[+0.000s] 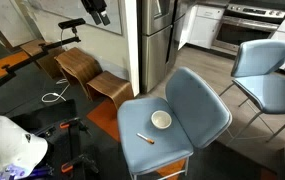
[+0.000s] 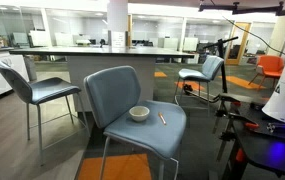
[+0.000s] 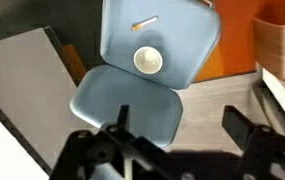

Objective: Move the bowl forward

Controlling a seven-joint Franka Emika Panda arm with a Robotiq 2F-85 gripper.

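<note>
The small white bowl [image 1: 161,120] sits on the seat of a blue chair [image 1: 182,140], near the backrest. It shows in both exterior views [image 2: 139,113] and in the wrist view [image 3: 148,60]. A thin orange stick [image 1: 144,138] lies on the seat beside it, apart from it [image 2: 162,117] [image 3: 142,22]. My gripper [image 3: 182,122] is open and empty. It hangs high above the chair, over the backrest side, far from the bowl. In an exterior view it shows as a dark shape at the top [image 1: 99,12].
A curved wooden chair [image 1: 82,70] and a second blue chair [image 1: 267,70] stand nearby, with a steel fridge [image 1: 157,35] behind. More blue chairs [image 2: 42,90] [image 2: 204,72] flank the task chair. A wooden shape [image 3: 277,45] stands at the right of the wrist view.
</note>
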